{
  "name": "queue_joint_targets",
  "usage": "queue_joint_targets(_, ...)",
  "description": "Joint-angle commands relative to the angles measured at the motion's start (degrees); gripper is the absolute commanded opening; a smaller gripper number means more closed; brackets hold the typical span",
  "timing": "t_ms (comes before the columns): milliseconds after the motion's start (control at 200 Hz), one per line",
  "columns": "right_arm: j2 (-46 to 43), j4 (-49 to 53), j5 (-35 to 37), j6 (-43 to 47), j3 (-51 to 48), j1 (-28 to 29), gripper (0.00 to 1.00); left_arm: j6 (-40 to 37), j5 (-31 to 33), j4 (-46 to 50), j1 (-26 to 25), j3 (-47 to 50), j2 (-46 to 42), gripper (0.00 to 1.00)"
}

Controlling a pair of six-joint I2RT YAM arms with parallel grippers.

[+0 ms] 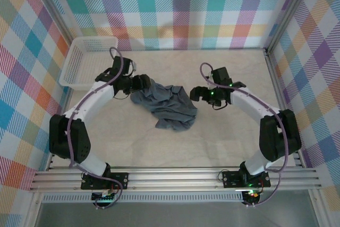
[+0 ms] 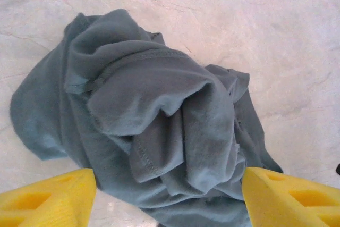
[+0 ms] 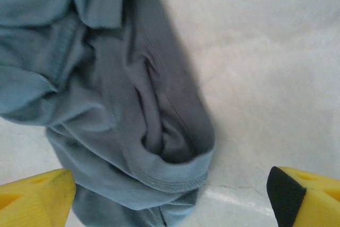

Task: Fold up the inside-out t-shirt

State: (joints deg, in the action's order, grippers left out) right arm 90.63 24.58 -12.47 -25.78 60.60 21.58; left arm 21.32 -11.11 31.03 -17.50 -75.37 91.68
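Inside-out t-shirt (image 1: 167,104), crumpled grey heap

Soft matt cloth t-shirt (image 2: 159,131), smooth pale marbled table (image 2: 276,35), white plastic lattice basket (image 1: 70,65).

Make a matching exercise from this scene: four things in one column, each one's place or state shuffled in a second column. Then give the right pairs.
Things:
1. t-shirt
2. basket
3. left gripper
4. right gripper

Places or states:
A. in the far left corner of the table
B. crumpled in a heap mid-table
C. open, just off the shirt's right side
D. open, at the shirt's far left end

Pairs: 1-B, 2-A, 3-D, 4-C
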Motion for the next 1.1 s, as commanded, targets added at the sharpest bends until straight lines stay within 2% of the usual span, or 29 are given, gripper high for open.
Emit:
queue_joint_targets(0, -0.08, -2.19, 0.01, -3.49, -4.18, 1.41, 0.92, -8.92, 6.98, 5.50, -5.94, -9.65, 3.30, 0.74)
queue_joint_targets(110, 1.03, -3.77, -2.45, -3.14, -8.06, 3.40, 0.91, -19.89, 17.29, 14.20, -11.56, -19.95, 11.29, 0.72)
queue_joint_targets(210, 3.47, -6.42, -5.78, -3.74, -9.45, 4.19, 0.85, -23.46, 19.84, 19.04, -12.59, -27.89, 18.48, 0.71)
queue_joint_targets(400, 7.01, -7.93, -5.68, -3.77, -7.33, 5.35, 0.53, -26.39, 22.70, 24.22, -12.63, -36.98, 29.79, 0.71)
queue_joint_targets(460, 6.93, -7.92, -4.51, -3.13, -6.85, 5.37, 0.39, -27.08, 22.15, 24.97, -12.60, -37.92, 32.00, 0.52)
queue_joint_targets(550, 5.58, -7.47, -1.48, -2.23, -6.62, 5.32, 0.09, -27.32, 17.99, 24.69, -12.52, -37.71, 33.69, 0.27)
queue_joint_targets(620, 3.32, -7.44, 0.80, -1.21, -6.94, 5.29, 0.00, -26.53, 13.93, 24.03, -11.98, -37.14, 33.87, 0.00)
queue_joint_targets(630, 2.86, -7.35, 1.27, -1.05, -6.97, 5.31, 0.00, -26.31, 13.51, 23.96, -11.84, -37.02, 33.82, 0.00)
queue_joint_targets(755, -3.74, -6.14, 7.55, 1.91, -7.75, 5.33, 0.00, -22.86, 10.00, 19.73, -9.82, -33.00, 28.90, 0.00)
queue_joint_targets(930, -14.95, -1.53, 15.09, 8.11, -5.33, 5.29, 0.00, -16.72, 1.38, 14.16, -5.68, -28.26, 14.62, 0.00)
queue_joint_targets(1020, -21.68, 1.49, 18.04, 12.28, -1.85, 5.32, 0.00, -14.84, 2.24, 11.33, -5.44, -26.03, 4.56, 0.00)
queue_joint_targets(1095, -28.24, 2.09, 21.60, 15.92, 1.28, 5.28, 0.00, -13.32, 5.75, 6.70, -5.44, -22.54, -5.30, 0.00)
